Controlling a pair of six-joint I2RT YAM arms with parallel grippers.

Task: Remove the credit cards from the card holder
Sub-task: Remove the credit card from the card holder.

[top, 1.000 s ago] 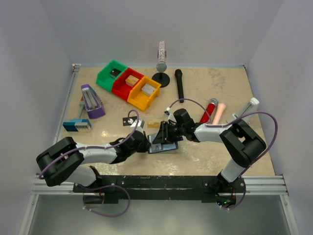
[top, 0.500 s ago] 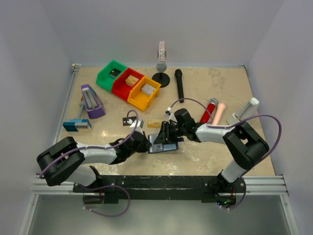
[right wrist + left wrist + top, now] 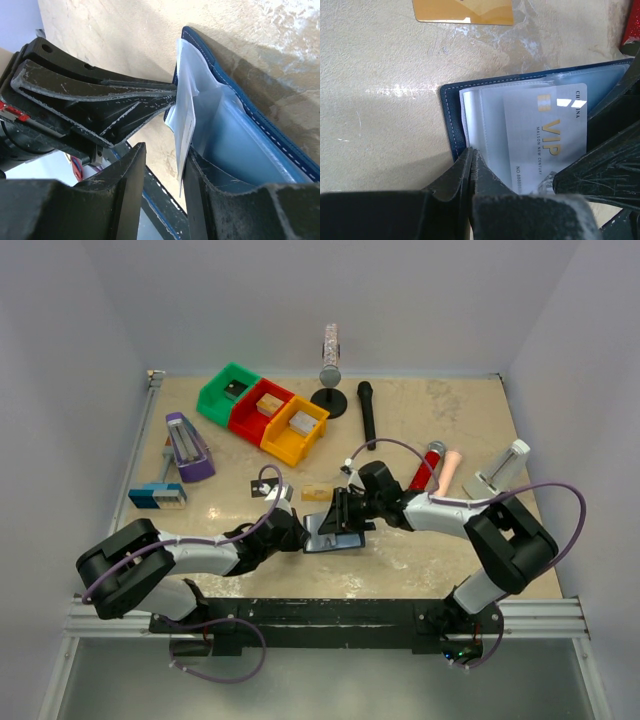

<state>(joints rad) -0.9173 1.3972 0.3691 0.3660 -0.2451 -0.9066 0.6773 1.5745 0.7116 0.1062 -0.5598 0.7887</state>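
The dark blue card holder lies open on the table between both grippers. In the left wrist view its clear pocket holds the silvery grey VIP card. My left gripper is shut on the holder's left edge. My right gripper is open, with the grey card's edge standing between its fingers, against the right one. The tan-gold card lies on the table just beyond the holder and also shows in the left wrist view. The black card lies left of it.
Green, red and yellow bins with small blocks stand at the back left. A purple stapler-like thing and a blue-and-grey block lie at the left. A black microphone, a red one and a pink cylinder lie to the right.
The right arm's elbow has drifted a little right and down. Both grippers stay at the card holder, with hardly any shift.
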